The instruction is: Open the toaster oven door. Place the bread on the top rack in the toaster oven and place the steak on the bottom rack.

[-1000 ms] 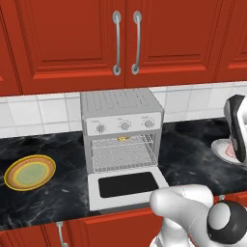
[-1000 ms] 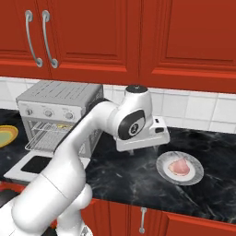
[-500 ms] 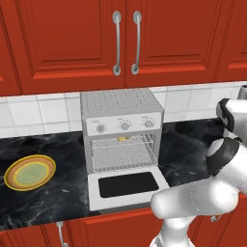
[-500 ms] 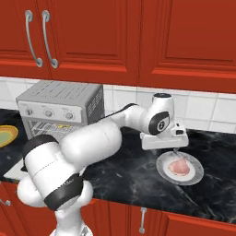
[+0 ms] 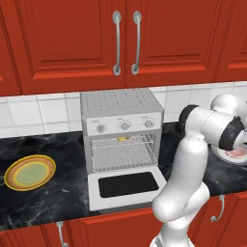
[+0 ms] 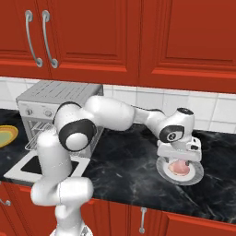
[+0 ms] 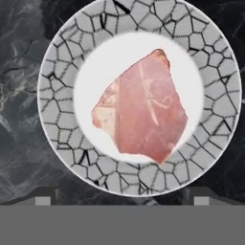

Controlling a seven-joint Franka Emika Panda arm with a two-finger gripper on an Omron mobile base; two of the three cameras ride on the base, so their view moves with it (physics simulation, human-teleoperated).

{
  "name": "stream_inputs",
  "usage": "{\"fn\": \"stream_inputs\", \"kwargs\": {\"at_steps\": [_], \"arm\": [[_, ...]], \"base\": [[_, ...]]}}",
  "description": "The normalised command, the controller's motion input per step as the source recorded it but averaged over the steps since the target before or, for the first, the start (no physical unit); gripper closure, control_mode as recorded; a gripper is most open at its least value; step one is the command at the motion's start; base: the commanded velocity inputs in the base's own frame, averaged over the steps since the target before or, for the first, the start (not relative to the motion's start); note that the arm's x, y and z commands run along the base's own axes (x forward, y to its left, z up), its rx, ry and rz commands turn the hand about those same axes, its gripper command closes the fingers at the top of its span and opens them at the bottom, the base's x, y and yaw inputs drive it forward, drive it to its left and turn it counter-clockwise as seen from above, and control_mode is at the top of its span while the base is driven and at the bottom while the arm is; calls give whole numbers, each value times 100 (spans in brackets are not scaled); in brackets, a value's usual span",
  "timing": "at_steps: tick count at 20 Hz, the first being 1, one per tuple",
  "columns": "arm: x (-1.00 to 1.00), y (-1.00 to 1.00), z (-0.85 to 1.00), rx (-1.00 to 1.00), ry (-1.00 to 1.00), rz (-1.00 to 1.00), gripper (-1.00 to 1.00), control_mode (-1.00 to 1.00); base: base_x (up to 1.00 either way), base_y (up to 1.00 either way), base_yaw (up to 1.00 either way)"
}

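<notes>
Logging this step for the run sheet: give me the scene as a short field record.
oven door: toaster oven door dropped open, lying flat
bread: bread inside the toaster oven, on an upper rack
steak: steak on a white-grey plate, right of the oven
gripper: gripper open, above the steak, not touching
yellow plate: yellow-rimmed plate left of the oven

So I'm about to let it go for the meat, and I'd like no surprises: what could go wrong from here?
The steak lies flat and thin on the plate, so the hand's fingertips may strike the plate or nudge it across the counter before gripping. The toaster oven door hangs open past the counter edge, so the arm could knock it on the way back. The bread already sits on the top rack; a high approach could disturb it.
</notes>
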Motion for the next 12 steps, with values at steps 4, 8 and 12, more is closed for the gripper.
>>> {"fn": "stream_inputs", "kwargs": {"at_steps": [4, 8, 12], "arm": [[14, -19, -54, 10, 0, -22, -100, -100], [48, -8, -31, 14, 0, -22, -100, -100], [57, -21, -1, 12, 0, -21, -100, -100]], "base": [[0, 0, 0], [0, 0, 0], [0, 0, 0]]}}
